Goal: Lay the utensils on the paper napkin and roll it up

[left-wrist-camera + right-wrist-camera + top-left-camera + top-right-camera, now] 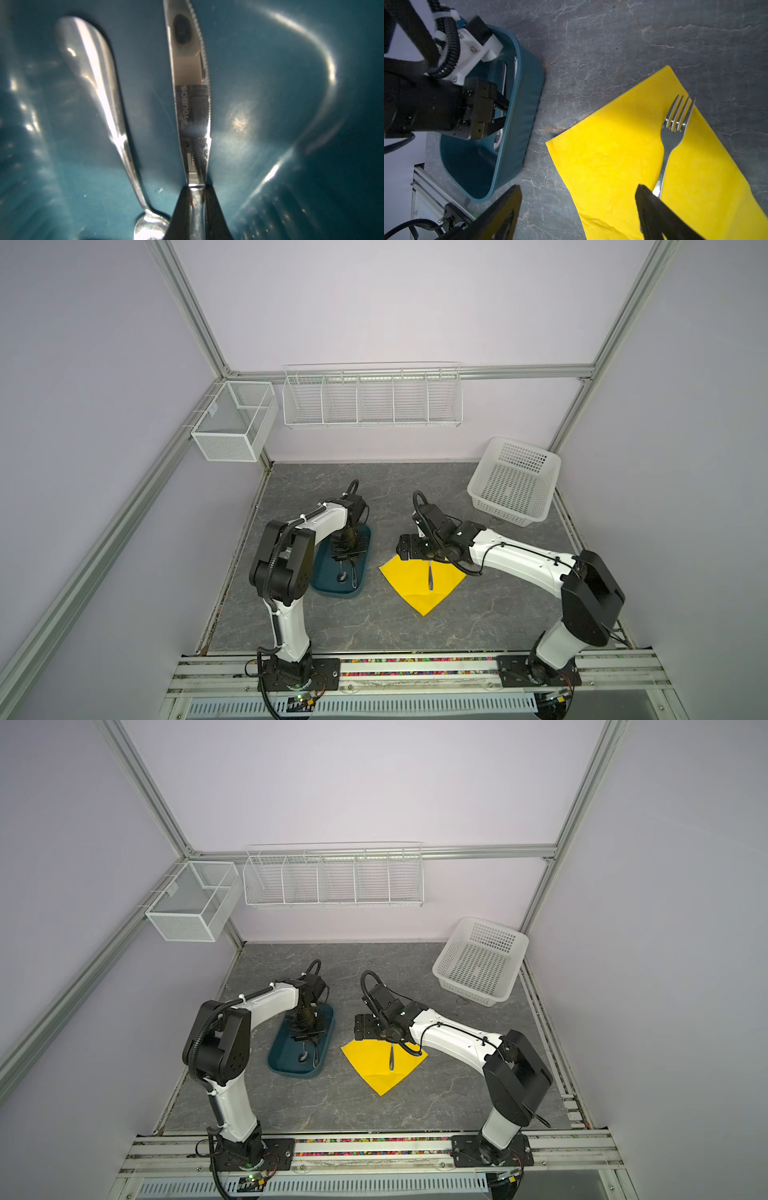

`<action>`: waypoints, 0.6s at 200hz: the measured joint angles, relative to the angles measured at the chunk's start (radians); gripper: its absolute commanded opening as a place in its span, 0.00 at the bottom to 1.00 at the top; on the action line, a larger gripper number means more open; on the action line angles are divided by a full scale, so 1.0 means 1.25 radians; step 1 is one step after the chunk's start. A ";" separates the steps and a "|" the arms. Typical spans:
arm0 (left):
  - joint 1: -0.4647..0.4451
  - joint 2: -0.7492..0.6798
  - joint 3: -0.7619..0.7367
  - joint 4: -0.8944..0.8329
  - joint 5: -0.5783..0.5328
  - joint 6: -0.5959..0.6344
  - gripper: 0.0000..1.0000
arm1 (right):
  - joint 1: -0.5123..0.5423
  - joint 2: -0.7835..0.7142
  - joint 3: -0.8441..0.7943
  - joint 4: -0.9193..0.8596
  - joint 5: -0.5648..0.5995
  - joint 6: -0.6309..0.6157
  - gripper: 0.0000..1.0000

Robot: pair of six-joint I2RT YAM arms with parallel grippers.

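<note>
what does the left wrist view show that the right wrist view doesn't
Only the left wrist view: the left pincer shut on the knife close up, with the spoon lying beside it.
Only the right wrist view: the fork lying on the yellow napkin, the open right pincer and the grey table.
Both: the teal tray with the left pincer inside it; the right wrist view catches only glints of metal there.

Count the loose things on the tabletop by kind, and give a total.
Utensils: 3 (fork, knife, spoon)
Yellow napkin: 1
Teal tray: 1
White basket: 1
Total: 6
</note>
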 measured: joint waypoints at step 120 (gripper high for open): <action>0.000 0.007 0.010 0.000 -0.002 0.015 0.04 | 0.000 -0.008 -0.010 0.037 -0.006 0.012 0.89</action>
